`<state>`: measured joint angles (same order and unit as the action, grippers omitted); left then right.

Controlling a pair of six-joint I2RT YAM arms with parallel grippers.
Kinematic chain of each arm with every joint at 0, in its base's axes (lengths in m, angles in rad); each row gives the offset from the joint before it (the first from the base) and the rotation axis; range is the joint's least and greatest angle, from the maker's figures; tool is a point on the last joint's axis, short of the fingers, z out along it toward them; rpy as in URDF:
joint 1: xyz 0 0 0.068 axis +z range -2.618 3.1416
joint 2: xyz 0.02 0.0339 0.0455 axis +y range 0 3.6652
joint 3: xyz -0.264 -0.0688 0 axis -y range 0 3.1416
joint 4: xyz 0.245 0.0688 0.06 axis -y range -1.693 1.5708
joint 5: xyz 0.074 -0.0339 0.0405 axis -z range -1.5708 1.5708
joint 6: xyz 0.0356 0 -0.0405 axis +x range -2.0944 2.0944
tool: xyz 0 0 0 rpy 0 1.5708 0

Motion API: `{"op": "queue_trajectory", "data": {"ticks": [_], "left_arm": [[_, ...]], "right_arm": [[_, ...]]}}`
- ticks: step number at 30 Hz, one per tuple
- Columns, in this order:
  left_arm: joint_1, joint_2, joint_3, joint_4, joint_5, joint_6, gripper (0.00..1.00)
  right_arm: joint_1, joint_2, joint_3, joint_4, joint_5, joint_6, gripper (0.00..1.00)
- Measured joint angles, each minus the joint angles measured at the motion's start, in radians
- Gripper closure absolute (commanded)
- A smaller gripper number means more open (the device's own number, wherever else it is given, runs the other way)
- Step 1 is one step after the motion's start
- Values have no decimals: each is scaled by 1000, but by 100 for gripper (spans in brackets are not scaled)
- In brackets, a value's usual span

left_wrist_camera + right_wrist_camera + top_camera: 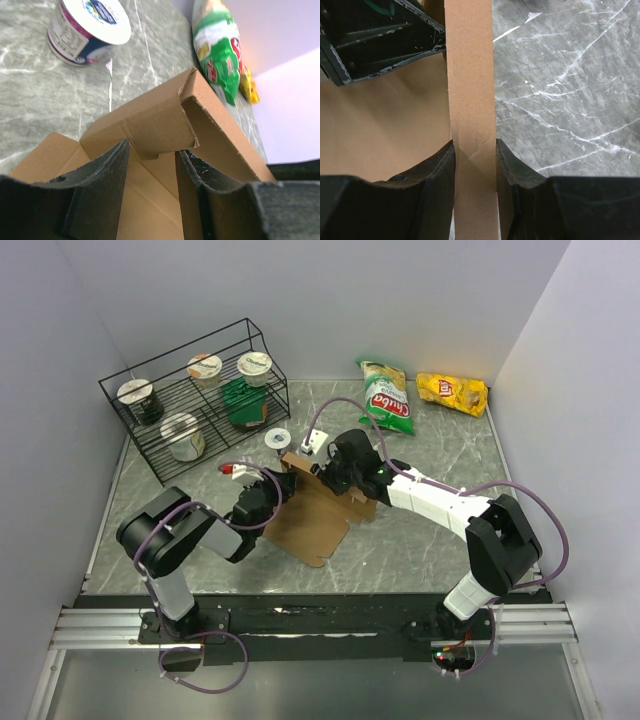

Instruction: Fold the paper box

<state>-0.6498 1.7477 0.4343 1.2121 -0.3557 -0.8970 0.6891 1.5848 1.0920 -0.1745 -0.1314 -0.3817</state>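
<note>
From above, the paper box (315, 515) lies half-folded between the left gripper (268, 492) and the right gripper (338, 478). At the left wrist, the fingers (107, 175) are spread, with a raised flap just ahead of their tips. At the right wrist, the fingers (437, 170) pinch an upright strip of the box between them.

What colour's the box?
Plain brown, unprinted box; shows best in the left wrist view.

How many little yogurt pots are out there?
5 pots. Four sit in the wire rack: three along the back, one in front. The fifth stands on the table near the paper box. Others may be hidden.
</note>
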Motion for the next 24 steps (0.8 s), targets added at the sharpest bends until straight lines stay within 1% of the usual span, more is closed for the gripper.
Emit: {"op": "queue_trajectory", "data": {"ticks": [5,13,17,21,24], "left_arm": [[-43,22,21,11,-120,1,53],[-69,98,61,66,-211,3,54],[-90,129,62,88,-273,32,54],[-110,150,74,89,-321,66,50],[-113,151,75,89,-325,78,46]], "right_arm": [[0,0,0,0,0,0,69],[0,0,-3,7,11,11,70],[0,-1,-5,9,7,11,70],[0,-2,-5,8,-2,10,70],[0,-2,-5,8,-5,10,70]]}}
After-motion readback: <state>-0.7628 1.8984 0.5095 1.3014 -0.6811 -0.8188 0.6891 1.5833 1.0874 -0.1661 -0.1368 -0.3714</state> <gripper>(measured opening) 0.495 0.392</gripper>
